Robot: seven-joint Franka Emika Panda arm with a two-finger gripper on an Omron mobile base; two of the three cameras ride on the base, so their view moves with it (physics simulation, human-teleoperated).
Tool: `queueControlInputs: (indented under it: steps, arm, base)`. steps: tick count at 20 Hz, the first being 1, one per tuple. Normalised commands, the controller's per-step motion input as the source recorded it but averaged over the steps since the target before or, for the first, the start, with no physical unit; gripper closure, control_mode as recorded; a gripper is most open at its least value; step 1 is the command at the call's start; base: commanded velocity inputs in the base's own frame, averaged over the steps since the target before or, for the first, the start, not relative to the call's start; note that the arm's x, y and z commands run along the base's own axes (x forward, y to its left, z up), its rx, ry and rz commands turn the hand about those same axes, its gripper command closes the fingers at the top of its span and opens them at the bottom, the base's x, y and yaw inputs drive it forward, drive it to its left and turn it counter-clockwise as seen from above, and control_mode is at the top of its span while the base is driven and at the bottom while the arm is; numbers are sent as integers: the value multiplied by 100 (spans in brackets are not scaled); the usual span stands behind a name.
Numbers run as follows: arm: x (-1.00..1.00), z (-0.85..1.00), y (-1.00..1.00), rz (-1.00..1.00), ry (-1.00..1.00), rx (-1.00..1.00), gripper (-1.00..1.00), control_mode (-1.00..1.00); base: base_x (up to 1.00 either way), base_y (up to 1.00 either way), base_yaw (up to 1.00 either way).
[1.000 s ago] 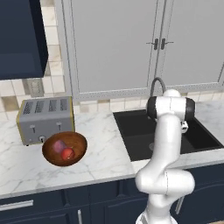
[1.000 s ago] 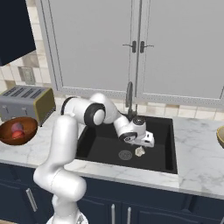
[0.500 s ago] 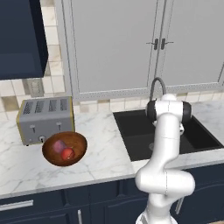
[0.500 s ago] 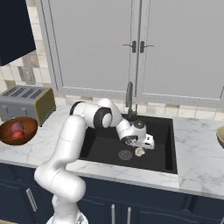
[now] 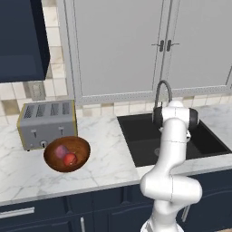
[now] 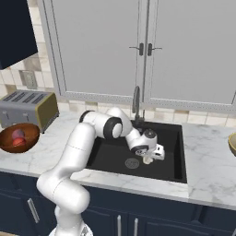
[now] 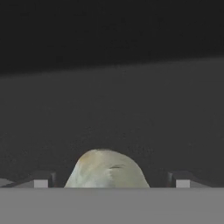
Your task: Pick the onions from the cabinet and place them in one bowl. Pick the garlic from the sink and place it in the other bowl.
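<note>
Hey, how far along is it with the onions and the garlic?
Both onions already sit in the wooden bowl by the toaster. The open tool is down in the sink, straddling the garlic without gripping it. Left: grasp it, lift it, drop it in the other bowl.

A cream-white, rounded garlic bulb (image 7: pixel 107 170) with faint yellowish-green mottling and a small dark crease on its upper right face sits low in the frame. On either side of the bulb stands one dark finger tip (image 7: pixel 41 179) of the two-finger gripper (image 7: pixel 109 180), each tip clear of the bulb with a gap between; the jaws stand wide, and the bulb lies between them. Beyond the bulb stretches the flat, dark grey floor of the black sink basin (image 7: pixel 131 109), and farther beyond it a darker, near-black wall.
</note>
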Motion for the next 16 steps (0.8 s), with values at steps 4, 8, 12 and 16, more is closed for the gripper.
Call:
queueControlInputs:
  steps: [4,8,12,16]
  arm:
    - [0,-16,0,0,3,2,100,-100]
    - [-7,5,0,0,-2,2,100,-100]
    - [-28,49,-2,0,-10,0,100,-100]
    - [-32,59,-3,-2,-9,-2,100,-100]
  base:
    - [0,0,0]
    - [0,0,0]
    - [0,0,0]
    - [0,0,0]
